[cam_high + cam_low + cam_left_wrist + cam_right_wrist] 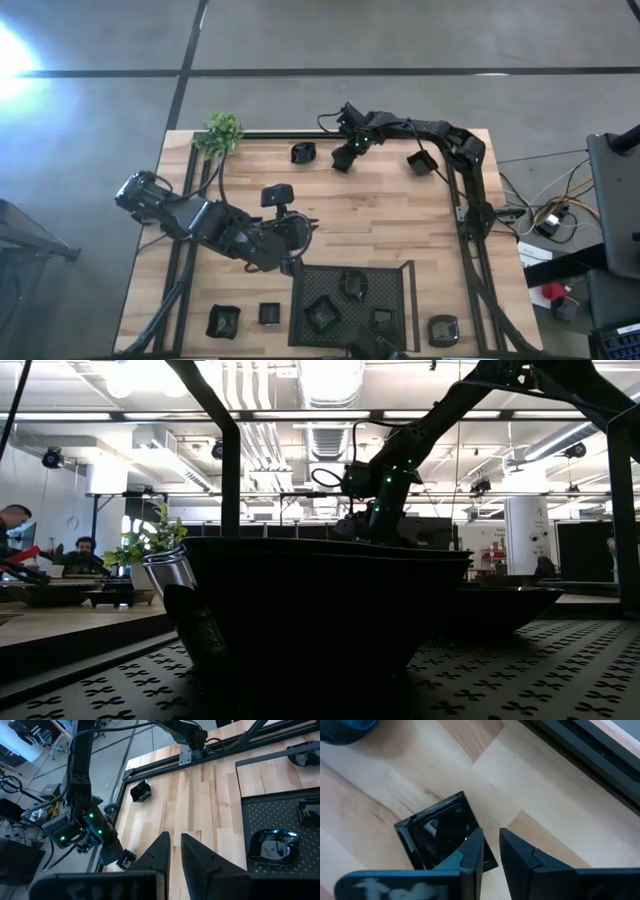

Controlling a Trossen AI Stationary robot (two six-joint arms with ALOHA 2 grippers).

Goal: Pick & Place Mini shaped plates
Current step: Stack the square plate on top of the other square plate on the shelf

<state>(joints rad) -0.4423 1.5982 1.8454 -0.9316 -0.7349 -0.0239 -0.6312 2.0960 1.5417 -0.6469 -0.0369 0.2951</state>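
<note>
Black and glossy, a square mini plate is lying on the wooden worktop right beneath the right claw, whose fingers are standing only narrowly apart, one tip seeming to overlap the dish's rim, likely lining up for a pinch on that edge. Near the left claw, also narrowly parted and holding nothing visible, the mesh tray is sitting off to one side with a plate in the tray, seemingly the drop-off spot
</note>
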